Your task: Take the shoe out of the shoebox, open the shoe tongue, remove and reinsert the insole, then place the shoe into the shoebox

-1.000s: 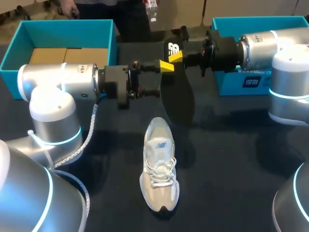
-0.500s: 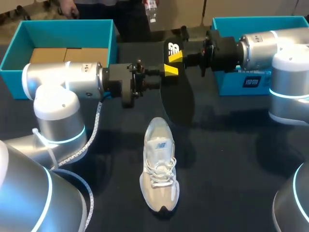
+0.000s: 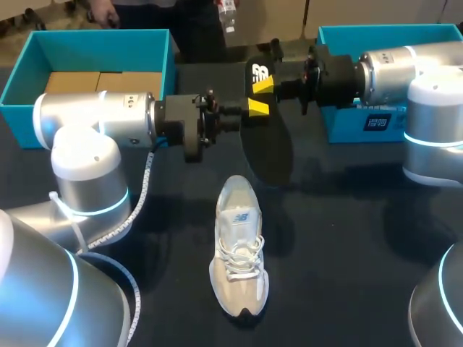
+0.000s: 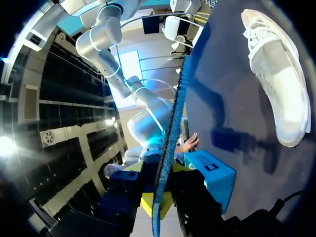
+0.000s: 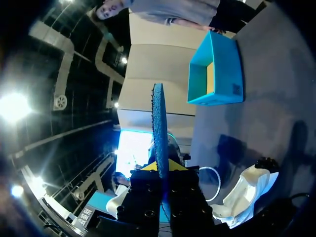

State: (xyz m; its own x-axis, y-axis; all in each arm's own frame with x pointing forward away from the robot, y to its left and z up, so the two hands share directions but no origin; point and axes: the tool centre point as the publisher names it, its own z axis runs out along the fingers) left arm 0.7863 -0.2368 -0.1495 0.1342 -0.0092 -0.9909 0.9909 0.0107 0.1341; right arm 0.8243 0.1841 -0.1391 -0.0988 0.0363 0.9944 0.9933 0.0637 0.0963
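My right tool [image 3: 265, 84] and left tool [image 3: 255, 107] both pinch the insole [image 3: 269, 148] from opposite sides, hanging it upright above the shoe [image 3: 239, 249], likely a handover before reinsertion.

A white logo [image 3: 259, 72] on the insole [image 3: 269, 141], a printed label [image 3: 376, 121] on the shoebox [image 3: 346, 131].

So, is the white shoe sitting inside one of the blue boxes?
No, the shoe lies out on the dark table.

The insole [image 3: 266, 137] sits between my left tool [image 3: 255, 107] and right tool [image 3: 262, 84], above the surface [image 3: 347, 231]; the shoe [image 3: 239, 246] lies beneath them, left shoebox [image 3: 22, 79] and right shoebox [image 3: 340, 32] behind.
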